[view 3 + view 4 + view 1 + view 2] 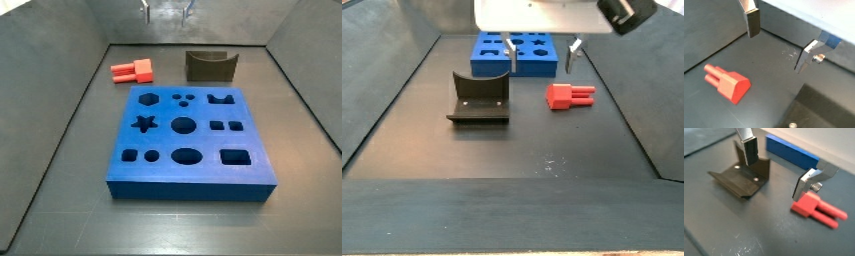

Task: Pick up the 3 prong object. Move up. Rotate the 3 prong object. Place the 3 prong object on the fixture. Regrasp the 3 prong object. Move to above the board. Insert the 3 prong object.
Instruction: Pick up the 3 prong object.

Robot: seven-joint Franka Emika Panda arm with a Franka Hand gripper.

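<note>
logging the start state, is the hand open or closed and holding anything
Hand: open and empty, hanging above the floor between the fixture and the 3 prong object, which lies untouched on the floor.

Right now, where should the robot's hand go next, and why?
Probably sideways and down over the small red-orange plastic pronged block. The end effector hangs open and empty above the floor, between that block and the dark notched fixture, touching neither.

Red-orange 3 prong object (569, 96) lies flat between the notched dark fixture (480, 98) and the tray wall, near the blue board (190, 140), the gripper (543, 58) open above.
</note>
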